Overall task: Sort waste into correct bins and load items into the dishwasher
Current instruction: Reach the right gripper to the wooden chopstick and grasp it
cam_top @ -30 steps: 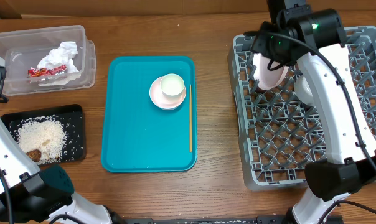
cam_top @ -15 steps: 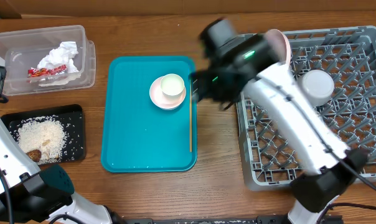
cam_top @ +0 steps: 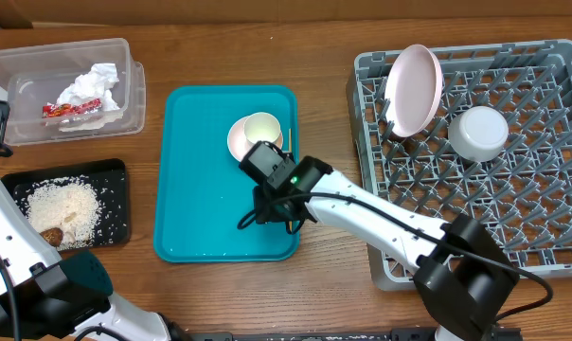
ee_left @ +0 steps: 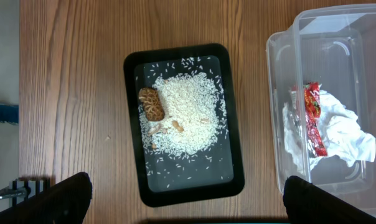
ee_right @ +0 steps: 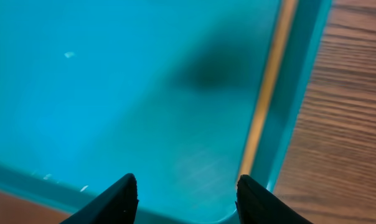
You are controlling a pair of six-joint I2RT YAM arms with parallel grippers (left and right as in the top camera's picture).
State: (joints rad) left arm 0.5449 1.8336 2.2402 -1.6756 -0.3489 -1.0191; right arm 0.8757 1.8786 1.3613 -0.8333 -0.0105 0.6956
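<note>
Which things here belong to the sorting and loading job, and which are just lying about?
Job: napkin, wrapper, rice, clear tub, black tray, pink plate, bowl, pink dish, cup, dish rack.
Also job: teal tray, thin wooden stick on it (perhaps for loading). Lying about: none of these.

The teal tray [cam_top: 196, 180] is bare over its left half and middle, wide enough for a hand to pass. At its far right, the small white cup [cam_top: 263, 128] sits in the smaller pink dish [cam_top: 237, 142]. A thin wooden stick [ee_right: 269, 93] runs along the right rim (close by the right hand [ee_right: 188, 202], whose parted fingers frame only tray floor). The right arm [cam_top: 362, 213] crosses the counter [cam_top: 329, 114] strip between the tray and the dish rack [cam_top: 551, 237].
</note>
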